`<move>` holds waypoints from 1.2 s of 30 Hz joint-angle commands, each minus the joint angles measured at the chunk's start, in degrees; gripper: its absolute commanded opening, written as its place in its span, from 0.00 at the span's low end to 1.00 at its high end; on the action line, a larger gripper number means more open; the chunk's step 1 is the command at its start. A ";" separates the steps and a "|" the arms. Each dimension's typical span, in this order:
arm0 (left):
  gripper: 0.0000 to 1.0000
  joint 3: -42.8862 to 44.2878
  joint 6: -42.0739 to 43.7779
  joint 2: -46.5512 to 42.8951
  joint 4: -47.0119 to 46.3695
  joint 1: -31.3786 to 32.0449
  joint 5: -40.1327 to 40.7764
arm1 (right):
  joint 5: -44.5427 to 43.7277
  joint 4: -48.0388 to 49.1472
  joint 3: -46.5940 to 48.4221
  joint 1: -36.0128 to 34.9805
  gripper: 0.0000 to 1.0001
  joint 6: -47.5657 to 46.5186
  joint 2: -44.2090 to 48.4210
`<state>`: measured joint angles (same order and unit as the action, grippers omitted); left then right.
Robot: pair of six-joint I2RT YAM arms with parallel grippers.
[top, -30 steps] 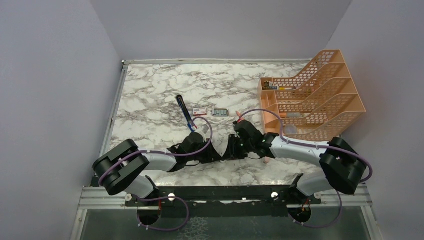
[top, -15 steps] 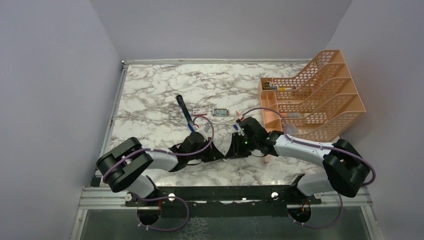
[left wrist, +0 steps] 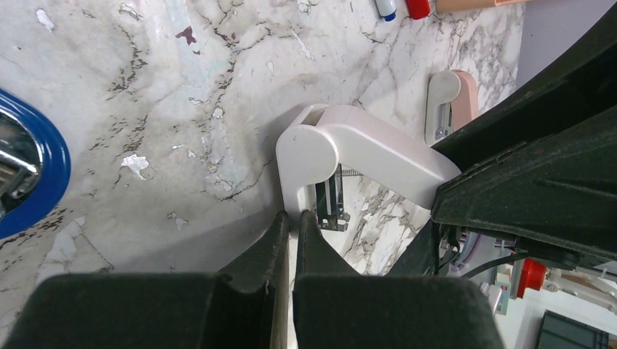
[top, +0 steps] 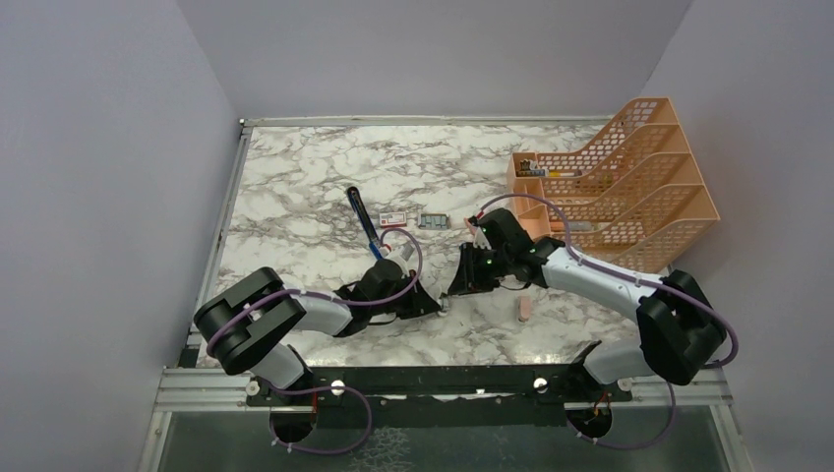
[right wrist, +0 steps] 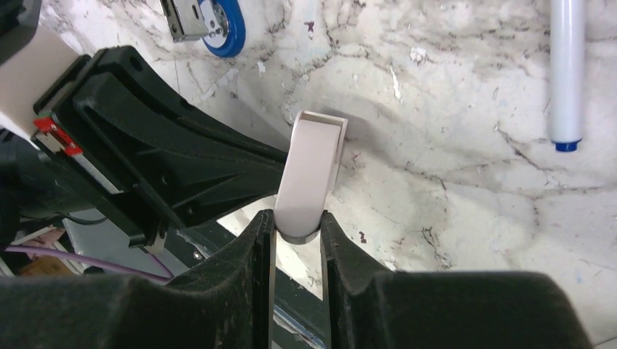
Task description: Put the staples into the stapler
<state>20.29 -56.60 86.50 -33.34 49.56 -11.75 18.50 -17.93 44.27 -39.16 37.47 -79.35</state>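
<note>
The blue stapler (top: 364, 221) lies on the marble table, left of centre. Its blue end shows in the left wrist view (left wrist: 33, 174) and in the right wrist view (right wrist: 218, 25). The red-and-white staple sleeve (top: 392, 218) and the grey tray (top: 433, 221) lie just right of it, apart from both grippers. My left gripper (top: 436, 303) and right gripper (top: 458, 288) meet nearer the table's front edge. Both are shut on a small white hinged oblong block (left wrist: 349, 145). The left gripper (left wrist: 292, 218) pinches its thin lower edge. The right gripper (right wrist: 297, 218) clamps the end of its arm (right wrist: 313, 167).
A pink-and-white block (top: 524, 310) lies on the table right of the grippers, also in the left wrist view (left wrist: 451, 102). A blue-capped pen (right wrist: 566, 73) lies near the right gripper. An orange mesh file organizer (top: 615, 187) stands at the right.
My right arm has swung back and to the right, uncovering the pink-and-white block. Both grippers have kept hold of the white block. The stapler and the staple box have not moved.
</note>
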 commanded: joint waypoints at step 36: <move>0.38 9.14 7.65 -12.40 31.54 0.36 14.69 | -13.27 -2.10 2.39 1.64 0.67 -5.33 3.22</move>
<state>25.52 -52.66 80.07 -14.28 49.63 -6.02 9.06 -18.24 47.92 -37.76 31.73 -78.41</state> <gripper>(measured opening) 0.342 0.663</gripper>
